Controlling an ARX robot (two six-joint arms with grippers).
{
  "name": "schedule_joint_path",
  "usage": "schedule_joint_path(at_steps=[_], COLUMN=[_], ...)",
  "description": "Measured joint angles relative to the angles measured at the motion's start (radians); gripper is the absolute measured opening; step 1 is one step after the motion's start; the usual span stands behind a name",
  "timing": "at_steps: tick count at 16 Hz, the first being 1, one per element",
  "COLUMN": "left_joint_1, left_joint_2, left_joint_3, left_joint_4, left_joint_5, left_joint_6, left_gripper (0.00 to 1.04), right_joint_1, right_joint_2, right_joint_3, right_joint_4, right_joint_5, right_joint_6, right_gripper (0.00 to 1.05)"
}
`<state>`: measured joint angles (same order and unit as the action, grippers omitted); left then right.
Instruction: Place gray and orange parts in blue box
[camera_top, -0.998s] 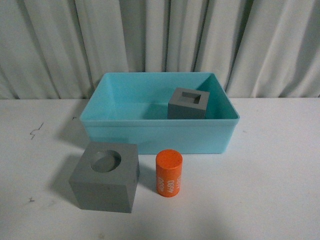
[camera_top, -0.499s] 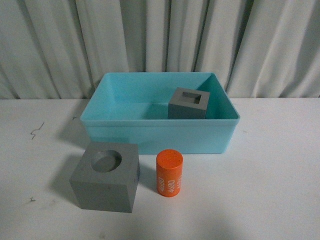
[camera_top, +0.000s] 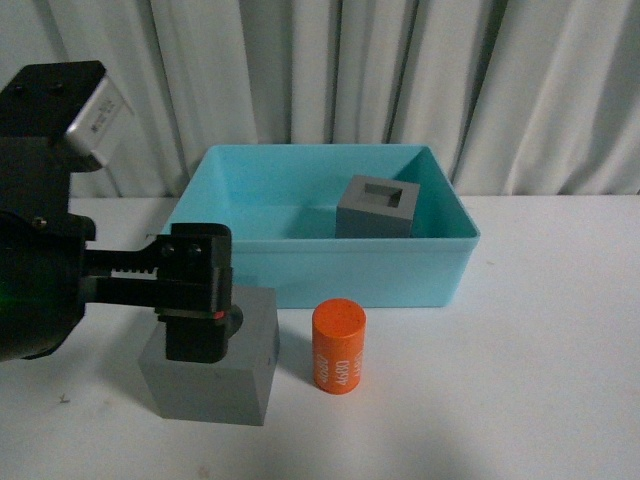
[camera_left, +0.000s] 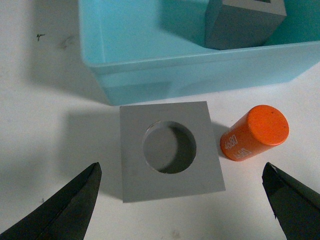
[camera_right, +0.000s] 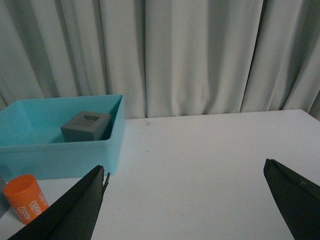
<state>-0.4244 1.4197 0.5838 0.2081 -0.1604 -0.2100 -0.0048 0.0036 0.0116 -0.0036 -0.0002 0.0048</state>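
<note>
A gray cube with a round recess (camera_top: 215, 380) stands on the white table in front of the blue box (camera_top: 320, 262). My left gripper (camera_top: 198, 340) hangs open just above this cube. In the left wrist view the cube (camera_left: 170, 150) lies between the wide-apart fingers (camera_left: 75, 200), untouched. An orange cylinder with white digits (camera_top: 339, 346) stands upright beside the cube, also in front of the box. A second gray cube with a square recess (camera_top: 377, 207) sits inside the box at its right. My right gripper (camera_right: 184, 167) is open over bare table, right of the box (camera_right: 60, 145).
Gray curtains hang close behind the table's far edge. The left arm's black body (camera_top: 45, 250) fills the left of the front view. White tabletop (camera_right: 215, 150) stretches to the right of the box. The orange cylinder (camera_right: 25, 197) shows at the edge of the right wrist view.
My left arm has come into the front view from the left and now hangs over the round-recess cube. The cubes, cylinder and box have stayed in place.
</note>
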Motion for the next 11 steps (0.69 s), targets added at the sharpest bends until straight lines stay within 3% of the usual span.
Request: schedule_joint_path(at_steps=[5,11], left_joint_1=[0.024,0.089], left_joint_2=[0.205,0.307], left_joint_3=[0.043,0.082], left_joint_4=[0.154,0.202], left_joint_5=[0.012,0.03], left_joint_6=[0.109,0.197], left_gripper=[0.98,0.98], right_joint_1=[0.0,0.0], right_joint_2=[0.0,0.0], right_joint_3=[0.0,0.0], right_joint_4=[0.0,0.0], right_joint_5=[0.0,0.0], right_joint_6=[0.0,0.0], right_gripper=[0.98,0.98])
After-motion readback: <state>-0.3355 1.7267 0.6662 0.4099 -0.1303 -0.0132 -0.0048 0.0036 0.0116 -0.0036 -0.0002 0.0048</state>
